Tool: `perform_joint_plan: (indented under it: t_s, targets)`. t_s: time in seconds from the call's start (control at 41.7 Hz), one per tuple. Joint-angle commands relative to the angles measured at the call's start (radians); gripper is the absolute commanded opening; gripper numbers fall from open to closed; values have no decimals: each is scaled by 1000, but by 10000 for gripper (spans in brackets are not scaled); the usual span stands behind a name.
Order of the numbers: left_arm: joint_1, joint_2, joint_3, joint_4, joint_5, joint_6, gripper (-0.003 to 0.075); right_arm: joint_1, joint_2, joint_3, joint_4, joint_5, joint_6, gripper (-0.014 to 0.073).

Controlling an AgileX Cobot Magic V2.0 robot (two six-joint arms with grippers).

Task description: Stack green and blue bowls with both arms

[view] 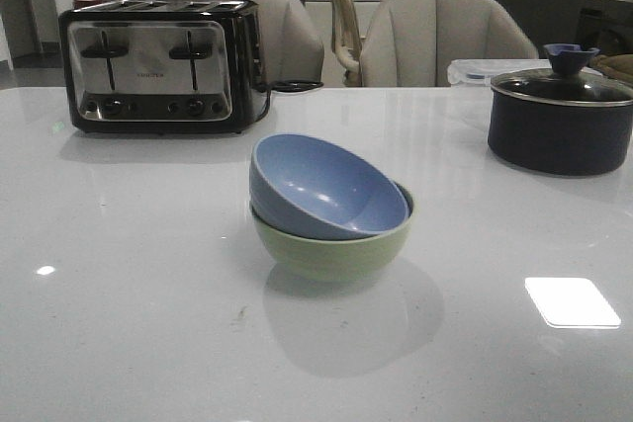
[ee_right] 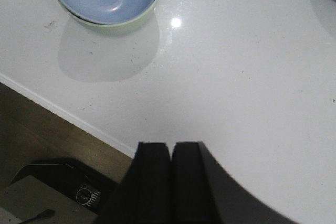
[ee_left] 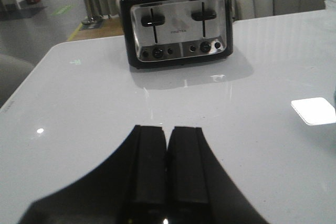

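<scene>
**Bowls nested, both grippers clear**

You have the dusty light blue matte bowl (view: pixel 326 185) sitting inside the pale sage green matte bowl (view: pixel 331 244), near the middle of the glossy white table (view: pixel 129 323). The blue one rests tilted, its rim higher on the toaster side and lower toward the pot, so the stack looks done but not level.

Your left gripper (ee_left: pixel 167 156) has its black fingers pressed together and holds nothing; it hangs well above bare tabletop, facing the black and chrome four-slot toaster (ee_left: pixel 178 22). Your right gripper (ee_right: pixel 170 169) is likewise closed and empty, hanging near the table's front edge, well apart from the bowls.

The risk, as I judge it, is the tilt: a brush from either arm against the raised rim could rock the blue bowl out or slide the pair on the slick surface. Any nudge toward the front would matter most, since the right wrist view shows the table edge (ee_right: pixel 68 116) and the floor beyond it not far from the stack.

You have open room on both sides of the bowls. The toaster stands well behind on the left, the dark lidded pot (view: pixel 559 121) well behind on the right.
</scene>
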Motion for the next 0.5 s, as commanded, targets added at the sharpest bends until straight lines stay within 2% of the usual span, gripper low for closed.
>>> perform_joint_plan:
  t_s: [0.0,0.144,0.48]
  targets:
    - [43,-49,57,-44,-182,1,102,-3,-6,-31,-8,-53,-1,34]
    - [98,-89,147,-75,-283,1,102,-3,-6,-31,-8,-53,-1,34]
    - [90,-89,144,-78,-312,1,102,-3,-6,-31,-8,-51,-1,34]
